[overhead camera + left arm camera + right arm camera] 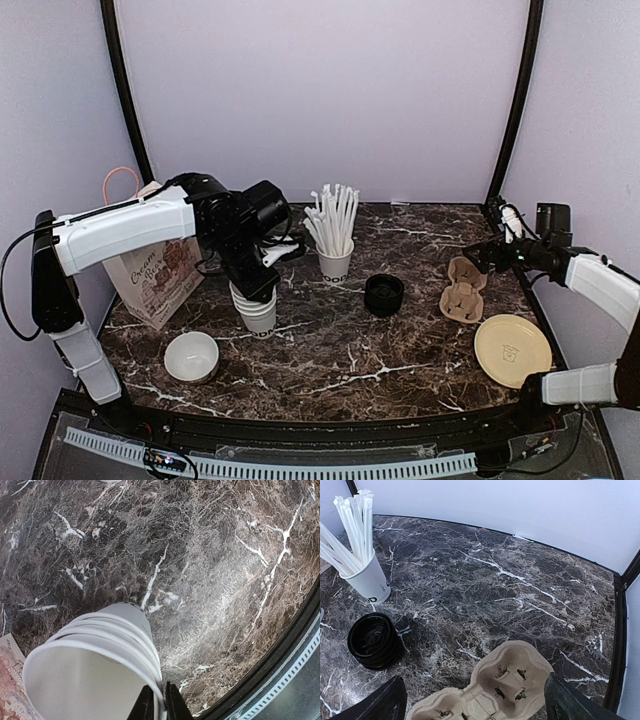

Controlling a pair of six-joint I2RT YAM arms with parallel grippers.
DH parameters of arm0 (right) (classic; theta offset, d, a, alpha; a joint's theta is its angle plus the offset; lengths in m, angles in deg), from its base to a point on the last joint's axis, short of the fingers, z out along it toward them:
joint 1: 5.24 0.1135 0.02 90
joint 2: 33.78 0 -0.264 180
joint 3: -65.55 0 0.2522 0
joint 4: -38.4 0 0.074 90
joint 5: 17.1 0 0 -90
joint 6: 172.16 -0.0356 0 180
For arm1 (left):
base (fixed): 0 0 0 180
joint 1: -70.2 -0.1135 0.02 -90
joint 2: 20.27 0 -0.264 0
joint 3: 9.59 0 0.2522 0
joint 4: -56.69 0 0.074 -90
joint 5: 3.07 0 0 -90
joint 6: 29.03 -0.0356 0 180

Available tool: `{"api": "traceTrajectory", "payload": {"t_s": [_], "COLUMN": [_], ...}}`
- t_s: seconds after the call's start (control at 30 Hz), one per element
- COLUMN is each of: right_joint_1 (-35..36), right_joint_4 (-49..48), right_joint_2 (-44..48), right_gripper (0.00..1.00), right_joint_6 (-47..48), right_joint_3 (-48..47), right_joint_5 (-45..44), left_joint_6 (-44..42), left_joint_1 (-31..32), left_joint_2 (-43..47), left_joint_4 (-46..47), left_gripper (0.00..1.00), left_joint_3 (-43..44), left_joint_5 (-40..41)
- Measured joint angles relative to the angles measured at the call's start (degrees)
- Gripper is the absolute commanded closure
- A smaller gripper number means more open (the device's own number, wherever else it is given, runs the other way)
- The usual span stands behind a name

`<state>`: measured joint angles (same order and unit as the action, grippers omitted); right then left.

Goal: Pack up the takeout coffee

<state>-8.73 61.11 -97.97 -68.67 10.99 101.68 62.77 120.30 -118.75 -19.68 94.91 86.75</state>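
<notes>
The takeout coffee cups are a nested stack of lidless white paper cups [258, 308] with dark lettering, left of centre on the marble table. My left gripper [254, 283] is over the stack, part open around the top cup's rim. In the left wrist view one black finger [145, 706] is inside the top cup [90, 680] and the other is outside. A stack of black lids [384, 294] sits mid-table. My right gripper [480, 257] hangs open well above a brown pulp cup carrier [462, 290]; the carrier [500, 685] lies beyond the wide-apart fingers, untouched.
A white cup of white straws [335, 262] stands behind the lids [374, 640]. A low white bowl [191, 356] is at the front left, a printed paper bag [155, 270] at the left edge, and a pale yellow round plate [512, 349] at the front right.
</notes>
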Motion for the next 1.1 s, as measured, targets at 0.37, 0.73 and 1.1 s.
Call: {"api": "traceTrajectory", "payload": {"t_s": [0.37,0.73,1.1], "right_joint_1": [0.0,0.9,13.1], "right_joint_4": [0.0,1.0,6.8], "right_joint_2": [-1.0,-1.6,-9.1], "right_gripper": [0.04,0.12,0.13], "right_joint_6": [0.0,1.4,4.5], "right_joint_3": [0.0,-0.5,-9.4], "right_joint_5": [0.4,2.4,4.6], "left_joint_6": [0.2,-0.1,-2.8], "left_joint_1": [0.0,0.0,-4.8], "left_joint_2": [0.0,0.0,-3.3], "left_joint_4": [-1.4,-2.0,-2.1], "left_gripper": [0.89,1.0,1.0], "left_joint_3": [1.9,2.5,8.5], "left_joint_5": [0.7,3.4,22.6]}}
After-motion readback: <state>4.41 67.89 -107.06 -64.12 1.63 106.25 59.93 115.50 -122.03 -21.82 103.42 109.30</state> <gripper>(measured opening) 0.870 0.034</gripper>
